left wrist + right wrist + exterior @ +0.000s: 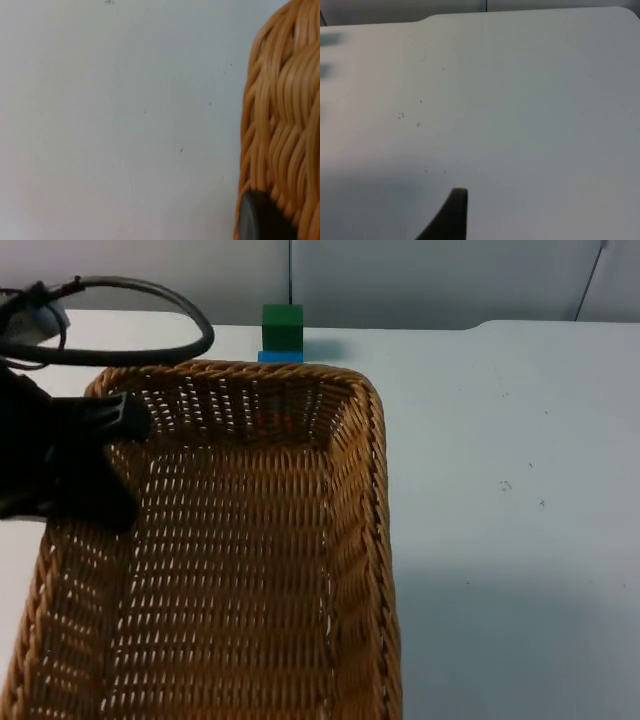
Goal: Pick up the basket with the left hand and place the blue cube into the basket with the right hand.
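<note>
A: Starting at the left. Clamping the left rim of the woven tan wicker basket (250,540) with the left gripper (118,418). Apparently holding it lifted above the white table top (500,490). Noting a black pad (257,220) pressing on the weave in the left wrist view.

B: Worrying about that hold. Pinching one rim only, so likely risking tilt or slip under the basket's own weight.

A: Moving rightward. Spotting the small blue cube (280,357) at the far side of the table, near the grey partition wall (450,280) and just beyond the basket's far rim. Having a green cube (282,325) just behind it.

B: Flagging that pair. Probably bumping the green one when reaching for the blue, or closing on the wrong cube. Also crowding the approach with the basket rim, so risking a knock there.

A: Ending at the right. Waiting with the right gripper (454,217) over bare table, well apart from both cubes. Not managing to tell whether clenched or released.

B: Adding a long reach to the list, then. Possibly dropping the blue cube short of the basket if gripping it shallowly.
</note>
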